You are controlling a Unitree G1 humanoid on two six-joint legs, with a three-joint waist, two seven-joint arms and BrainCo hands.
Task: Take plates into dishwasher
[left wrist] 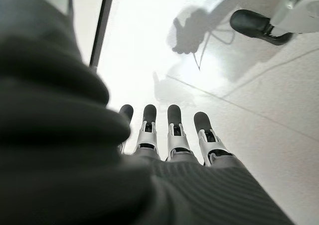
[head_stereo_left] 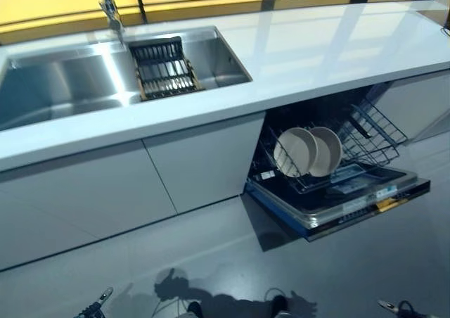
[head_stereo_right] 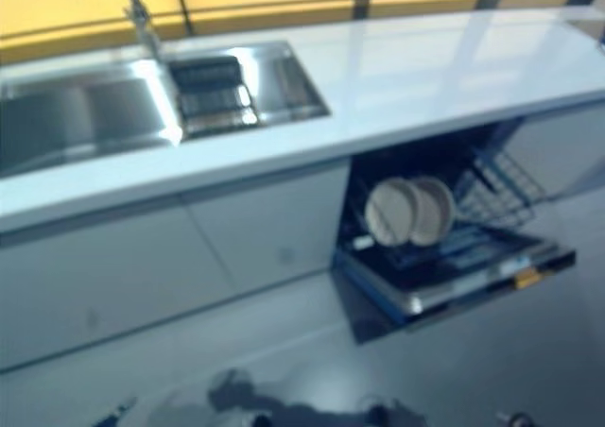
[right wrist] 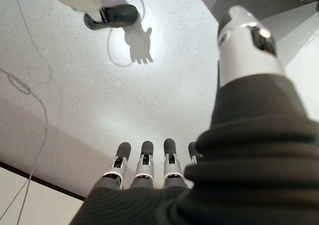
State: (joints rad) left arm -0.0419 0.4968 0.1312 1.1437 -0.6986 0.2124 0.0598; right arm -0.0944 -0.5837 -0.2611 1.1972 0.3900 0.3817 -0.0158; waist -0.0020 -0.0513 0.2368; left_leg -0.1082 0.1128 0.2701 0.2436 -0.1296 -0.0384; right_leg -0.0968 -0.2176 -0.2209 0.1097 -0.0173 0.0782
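Two cream plates (head_stereo_left: pixel 295 151) (head_stereo_left: pixel 325 150) stand upright side by side in the lower wire rack (head_stereo_left: pixel 373 128) of the open dishwasher, whose door (head_stereo_left: pixel 337 207) is folded down under the counter at the right. They also show in the right eye view (head_stereo_right: pixel 392 212). My left hand (left wrist: pixel 174 135) hangs over the floor with straight fingers and holds nothing. My right hand (right wrist: pixel 144 170) also hangs over the floor, fingers straight and empty. Both hands are low and well away from the dishwasher.
A white counter (head_stereo_left: pixel 316 51) runs across, with a steel double sink (head_stereo_left: pixel 63 86) at the left. A dark wire dish rack (head_stereo_left: pixel 163 68) sits in the sink beside the faucet (head_stereo_left: pixel 109 8). Grey cabinet fronts (head_stereo_left: pixel 105 191) stand below. Grey floor lies before the open door.
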